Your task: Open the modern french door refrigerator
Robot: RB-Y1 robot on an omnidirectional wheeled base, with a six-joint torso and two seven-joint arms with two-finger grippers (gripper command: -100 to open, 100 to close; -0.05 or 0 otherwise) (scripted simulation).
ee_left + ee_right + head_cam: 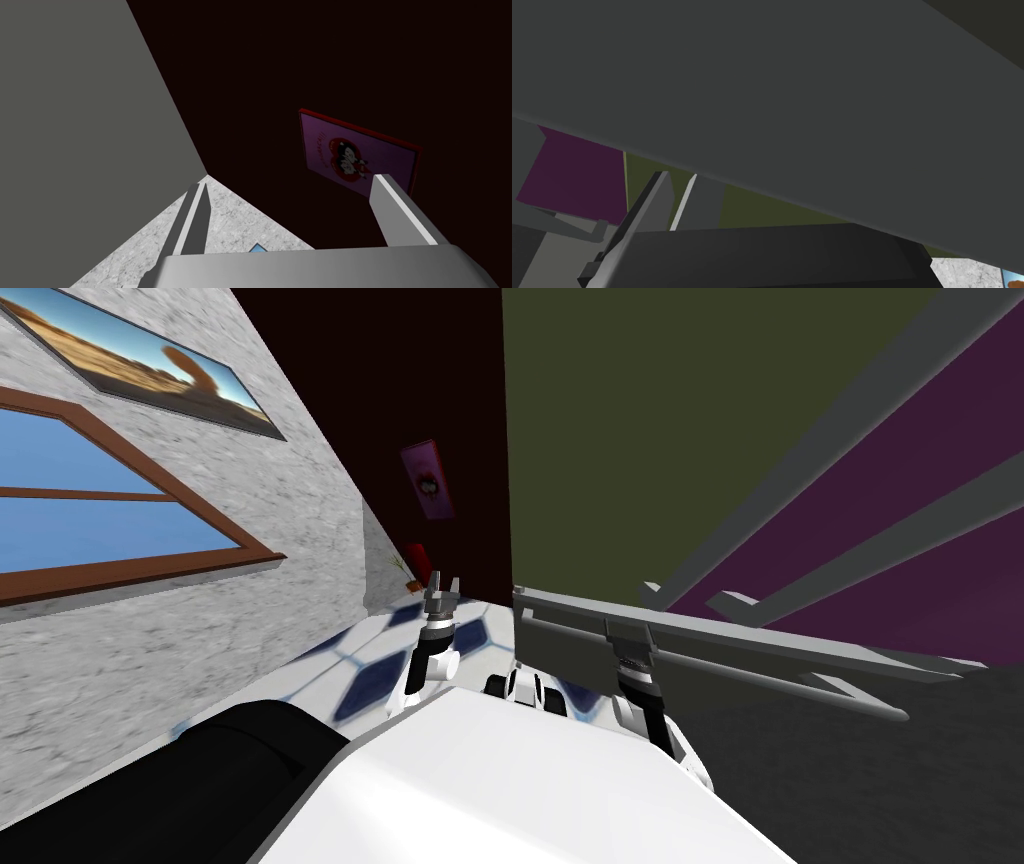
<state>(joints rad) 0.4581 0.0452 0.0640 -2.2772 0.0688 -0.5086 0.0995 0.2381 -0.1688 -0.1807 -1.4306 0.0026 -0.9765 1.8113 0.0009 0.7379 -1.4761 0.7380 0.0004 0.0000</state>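
Note:
The refrigerator (700, 438) towers close in front of me, with an olive side, purple front panels (900, 538) and long grey bar handles (800, 468). A wide grey slab (720, 648) with a bar under it juts from its lower part across my right arm. My right gripper (628, 640) is up against that slab's near edge. In the right wrist view the dark grey slab (812, 100) covers one side of the hand, and one finger (649, 200) stands free beside it, nothing held. My left gripper (441, 588) hangs open and empty over the floor, left of the refrigerator.
A dark red wall with a purple poster (428, 480) stands behind the left gripper. The grey wall on the left carries a window (90, 508) and a painting (150, 358). The floor (370, 678) is white tile with blue diamonds. A small red object (417, 560) sits in the corner.

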